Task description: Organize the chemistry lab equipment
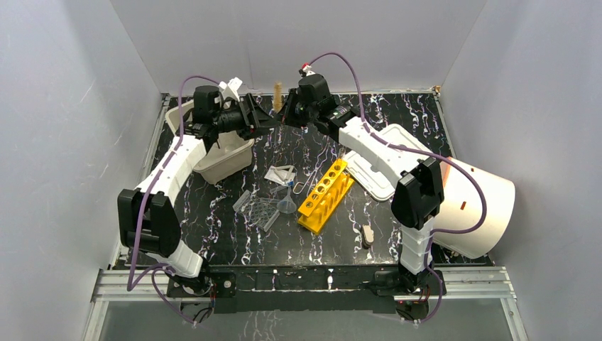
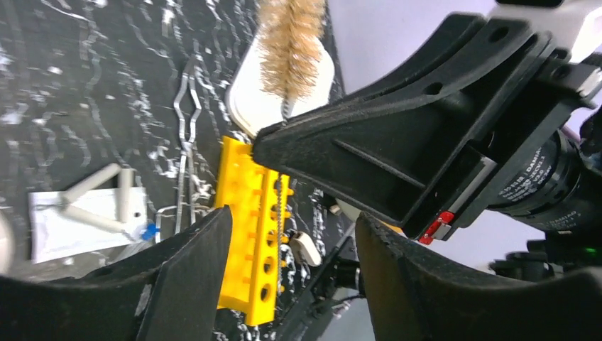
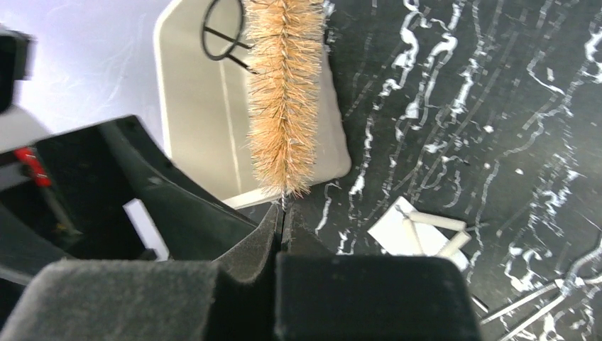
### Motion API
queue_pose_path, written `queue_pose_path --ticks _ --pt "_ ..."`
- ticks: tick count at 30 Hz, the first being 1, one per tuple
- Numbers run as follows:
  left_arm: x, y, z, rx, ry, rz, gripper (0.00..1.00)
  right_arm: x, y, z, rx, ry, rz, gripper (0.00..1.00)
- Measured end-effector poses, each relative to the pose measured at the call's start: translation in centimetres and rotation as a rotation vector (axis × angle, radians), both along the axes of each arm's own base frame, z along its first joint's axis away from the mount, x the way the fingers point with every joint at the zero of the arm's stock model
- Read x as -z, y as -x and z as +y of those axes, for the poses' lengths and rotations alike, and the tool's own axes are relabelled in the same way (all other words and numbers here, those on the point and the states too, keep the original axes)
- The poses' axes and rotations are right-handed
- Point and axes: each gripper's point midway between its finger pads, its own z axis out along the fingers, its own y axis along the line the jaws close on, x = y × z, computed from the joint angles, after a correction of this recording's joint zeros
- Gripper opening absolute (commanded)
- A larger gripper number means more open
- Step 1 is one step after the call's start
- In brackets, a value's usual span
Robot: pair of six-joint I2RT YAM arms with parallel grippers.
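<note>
- Nearest you, at 5 o'clock on the table, a small beige piece (image 1: 367,234) lay alone.
- At the centre your yellow rack (image 1: 325,194) lay at a slant, with the funnel (image 1: 287,205) and clear tray (image 1: 257,210) just beside it at 9 o'clock.
- Thin metal tools (image 1: 307,182) and a white packet (image 1: 280,174) lay just beyond, toward 12.
- At 10 o'clock the bin (image 1: 226,158) held the black wire loop (image 3: 220,35).
- Farthest, at 12 o'clock, your right gripper (image 3: 282,226) was clenched on the wire stem of the brush (image 3: 284,99), bristles upward.
- Your left gripper (image 2: 292,217) faced it close by, fingers spread, grasping nothing.
</note>
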Motion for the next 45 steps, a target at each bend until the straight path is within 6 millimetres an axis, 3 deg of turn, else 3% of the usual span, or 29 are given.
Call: queue_pose_path --ticks 6,14,16,17,20,22,26,31,35,40,45 --pt "0.1 0.9 -1.9 0.045 0.066 0.021 0.46 -1.7 -0.1 0.9 -0.057 -0.075 -0.034 0.00" --pt "-0.2 0.8 -2.1 0.042 0.094 0.019 0.00 -2.5 -0.6 0.9 -0.090 -0.130 -0.044 0.00" --pt "-0.3 0.7 -2.0 0.041 0.093 0.013 0.00 -2.6 -0.6 0.9 -0.095 -0.139 -0.042 0.00" --pt "-0.2 0.6 -2.0 0.040 0.093 0.012 0.00 -2.7 -0.6 0.9 -0.098 -0.143 -0.045 0.09" --pt "0.0 0.6 -1.9 0.038 0.080 0.007 0.00 -2.6 -0.6 1.0 -0.111 -0.149 -0.050 0.46" --pt "0.6 0.4 -1.5 0.015 0.049 0.013 0.00 -2.4 -0.5 0.9 -0.119 -0.146 -0.053 0.64" --pt "1.2 -0.5 -0.3 -0.059 -0.053 0.012 0.00 -2.1 -0.4 0.5 -0.134 -0.137 -0.059 0.73" --pt "1.3 -2.5 3.0 -0.221 -0.226 -0.013 0.00 -2.9 -0.7 -0.4 -0.144 -0.144 -0.082 0.73" --pt "2.6 -3.0 7.5 -0.394 -0.387 0.037 0.00 -4.2 -0.7 -0.8 -0.154 -0.156 -0.122 0.73" --pt "5.2 -2.2 14.2 -0.578 -0.573 0.150 0.00 -4.9 -0.1 -1.0 -0.172 -0.170 -0.134 0.72" --pt "6.8 -0.7 19.7 -0.703 -0.699 0.252 0.00 -3.9 0.2 -1.0 -0.175 -0.160 -0.113 0.72"
